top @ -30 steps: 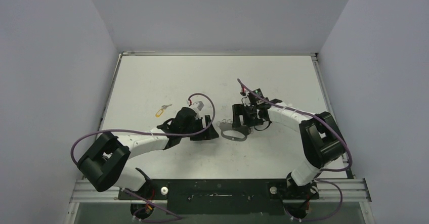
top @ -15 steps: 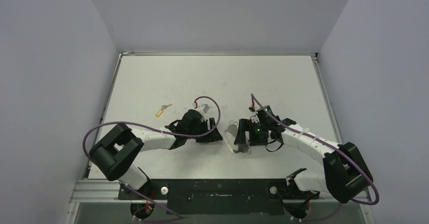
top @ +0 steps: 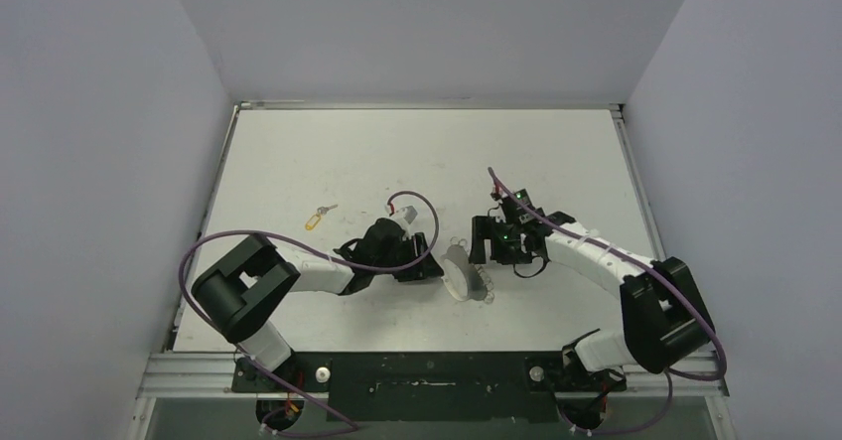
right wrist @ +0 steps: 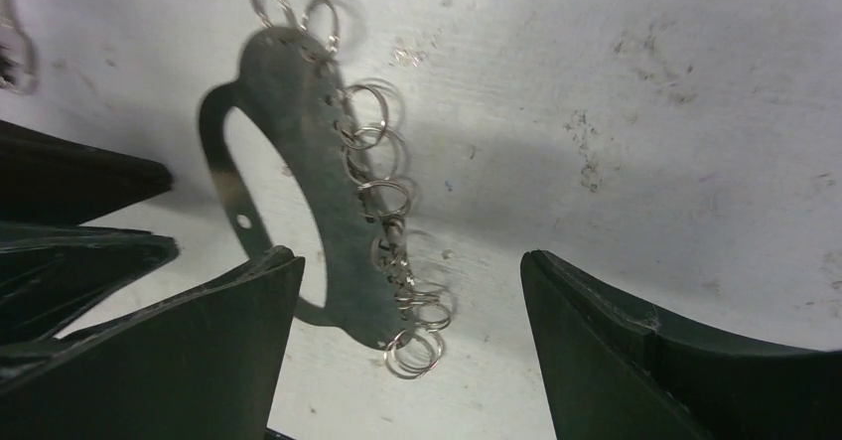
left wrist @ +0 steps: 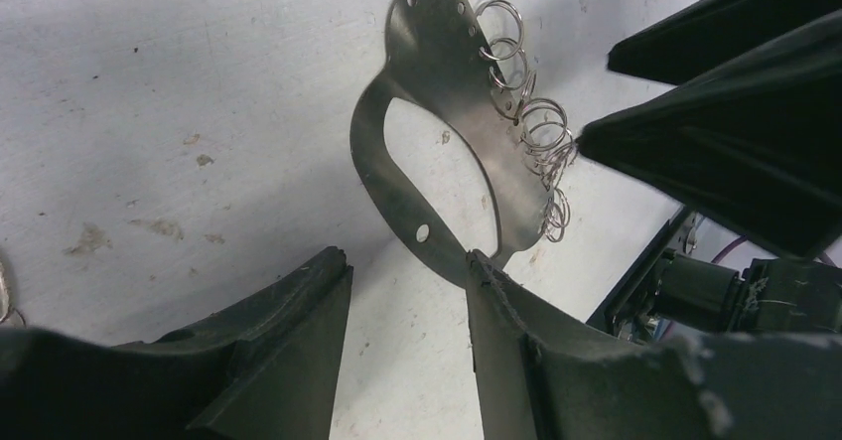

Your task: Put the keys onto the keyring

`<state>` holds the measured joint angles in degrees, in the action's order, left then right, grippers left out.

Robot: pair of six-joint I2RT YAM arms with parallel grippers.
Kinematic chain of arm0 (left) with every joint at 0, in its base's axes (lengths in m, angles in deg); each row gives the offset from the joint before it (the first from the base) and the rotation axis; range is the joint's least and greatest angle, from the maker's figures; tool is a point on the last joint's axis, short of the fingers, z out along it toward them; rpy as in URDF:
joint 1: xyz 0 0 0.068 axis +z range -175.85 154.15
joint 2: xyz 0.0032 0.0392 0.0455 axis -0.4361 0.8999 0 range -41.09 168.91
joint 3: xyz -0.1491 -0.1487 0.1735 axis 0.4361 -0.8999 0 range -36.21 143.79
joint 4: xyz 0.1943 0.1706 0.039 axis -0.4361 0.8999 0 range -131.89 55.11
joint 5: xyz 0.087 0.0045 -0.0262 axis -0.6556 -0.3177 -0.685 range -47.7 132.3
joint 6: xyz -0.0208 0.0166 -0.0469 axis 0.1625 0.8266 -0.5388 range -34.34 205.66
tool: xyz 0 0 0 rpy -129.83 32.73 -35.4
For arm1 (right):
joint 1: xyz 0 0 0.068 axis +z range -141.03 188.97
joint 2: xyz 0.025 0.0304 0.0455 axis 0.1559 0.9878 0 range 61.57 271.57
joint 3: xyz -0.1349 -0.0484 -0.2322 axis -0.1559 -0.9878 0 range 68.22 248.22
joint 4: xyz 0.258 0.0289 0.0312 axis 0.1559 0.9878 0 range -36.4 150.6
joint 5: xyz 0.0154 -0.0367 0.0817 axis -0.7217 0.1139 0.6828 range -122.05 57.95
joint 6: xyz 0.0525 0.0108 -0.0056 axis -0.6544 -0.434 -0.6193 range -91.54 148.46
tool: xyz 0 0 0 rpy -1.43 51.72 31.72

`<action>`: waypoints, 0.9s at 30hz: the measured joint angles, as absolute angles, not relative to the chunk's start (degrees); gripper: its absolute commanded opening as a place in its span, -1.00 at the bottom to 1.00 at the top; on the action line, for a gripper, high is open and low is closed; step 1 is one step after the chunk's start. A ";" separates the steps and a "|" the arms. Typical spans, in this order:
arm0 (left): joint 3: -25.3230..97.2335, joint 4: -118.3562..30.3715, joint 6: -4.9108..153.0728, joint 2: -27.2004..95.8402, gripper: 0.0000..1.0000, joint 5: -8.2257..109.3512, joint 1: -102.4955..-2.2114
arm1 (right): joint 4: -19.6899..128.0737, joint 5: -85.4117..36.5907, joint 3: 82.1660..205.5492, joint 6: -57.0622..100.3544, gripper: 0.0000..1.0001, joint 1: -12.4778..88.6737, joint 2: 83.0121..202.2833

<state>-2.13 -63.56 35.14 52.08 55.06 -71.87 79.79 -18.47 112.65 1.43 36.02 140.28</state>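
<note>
White tabletop (top: 556, 162), keyring (top: 459, 271) lying flat mid-frame between left gripper (left wrist: 405, 259) and right gripper (right wrist: 409, 257), both with jaws apart, tagged key (top: 316, 219) loose upper left, none threaded yet.

No writing, number or brand can be read anywhere. The yellow tag (top: 312, 222) on the key (top: 325, 209) near the table's (top: 556, 152) left edge is too small for lettering to show. The keyring (left wrist: 437, 132) shows only plain metal.

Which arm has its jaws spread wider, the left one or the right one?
The right gripper: its jaws stand far apart, while the left gripper shows only a narrow gap.
</note>
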 measured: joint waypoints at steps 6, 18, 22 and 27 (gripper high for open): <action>-2.50 -66.34 32.95 53.59 -0.27 54.99 -71.94 | 78.79 -16.89 109.37 1.83 0.60 36.24 143.52; -3.88 -68.50 30.79 53.61 -0.28 52.08 -72.22 | 66.94 -15.93 106.53 -3.94 0.60 45.31 143.80; -3.46 -64.78 32.19 51.82 -0.24 49.70 -72.33 | 62.28 -14.95 105.94 -7.24 0.62 47.87 144.77; -2.61 -53.02 36.36 46.07 -0.11 43.36 -72.90 | 57.06 -12.41 106.00 -10.24 0.63 51.47 147.02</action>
<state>-2.61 -53.02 36.36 46.07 43.36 -72.90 57.06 -12.41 106.00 -10.24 51.47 147.02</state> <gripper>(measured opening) 0.405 0.810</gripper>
